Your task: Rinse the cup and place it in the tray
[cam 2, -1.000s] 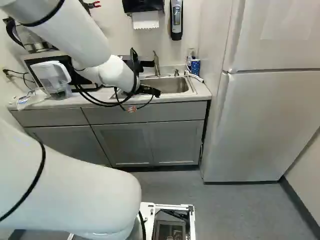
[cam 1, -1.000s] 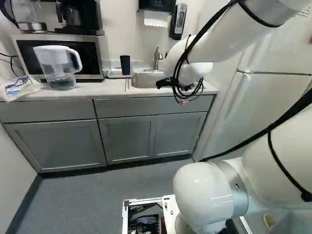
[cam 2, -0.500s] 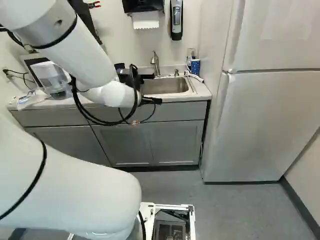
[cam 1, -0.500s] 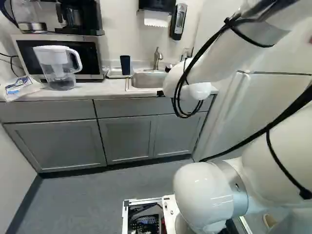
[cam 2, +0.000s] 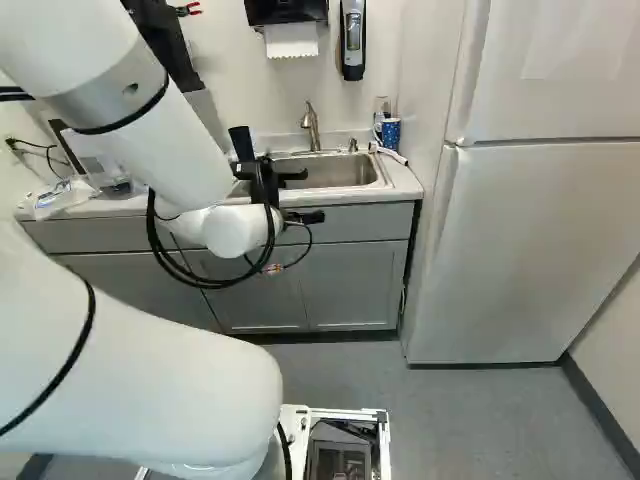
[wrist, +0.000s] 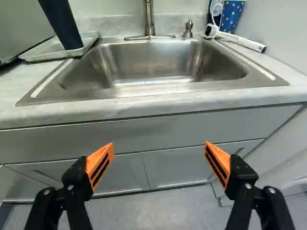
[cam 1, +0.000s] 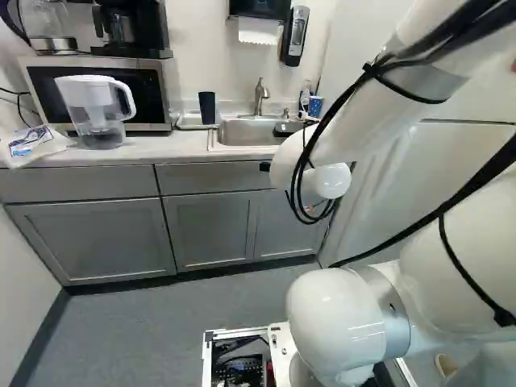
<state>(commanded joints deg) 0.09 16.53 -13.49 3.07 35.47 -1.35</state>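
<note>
Black, two-fingered, orange-padded gripper [cam 2: 278, 172] at the hand:
- Its fingers stand wide apart with nothing held between them, facing the bench's [wrist: 144, 106] front edge, with the sink beyond.
- Steel sink [wrist: 148, 62], set into the bench, its near rim running along the front edge; a metal tap [wrist: 149, 19] rises behind its far rim.
- Dark navy, smooth-sided cup [wrist: 62, 24], standing on the pale shallow tray [wrist: 38, 53], near the tray's sink-side edge; whether its mouth faces up, I can't fairly tell.
- That tray lies on the bench just beside the sink, between it and the silver-and-black microwave [cam 1: 149, 93].
- White-handled brush [wrist: 242, 42], lying by the sink's far corner, on the fridge side, with a blue cup with coloured dots [wrist: 232, 14] behind it.
- Clear, white-lidded plastic pitcher [cam 1: 95, 113], in front of the microwave, near the bench's front edge.
</note>
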